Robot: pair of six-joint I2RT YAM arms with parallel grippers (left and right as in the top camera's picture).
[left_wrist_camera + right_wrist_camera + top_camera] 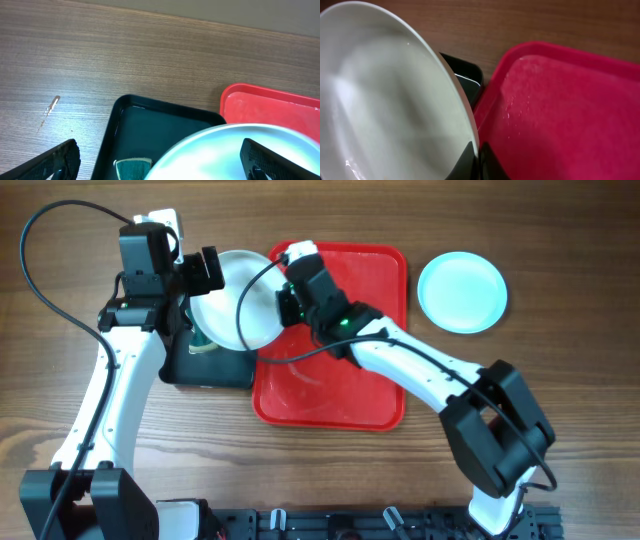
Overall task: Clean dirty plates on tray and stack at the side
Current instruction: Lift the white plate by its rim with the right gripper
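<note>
While right tool (285,304) clamps white plate (232,310) at 3 o'clock rim, left tool (205,270), jaws apart, should fetch green sponge (131,167), 7 o'clock.

Plate (232,305) over black tray (205,370), right arm (405,360) across red tray (378,280), front table (300,470) free

Soft, even light fills every view, casting only faint, short shadows on the wooden table (580,240), while small glints speckle the red tray (560,130) and the white plate (385,100) looms close, smooth and slightly out of focus
</note>
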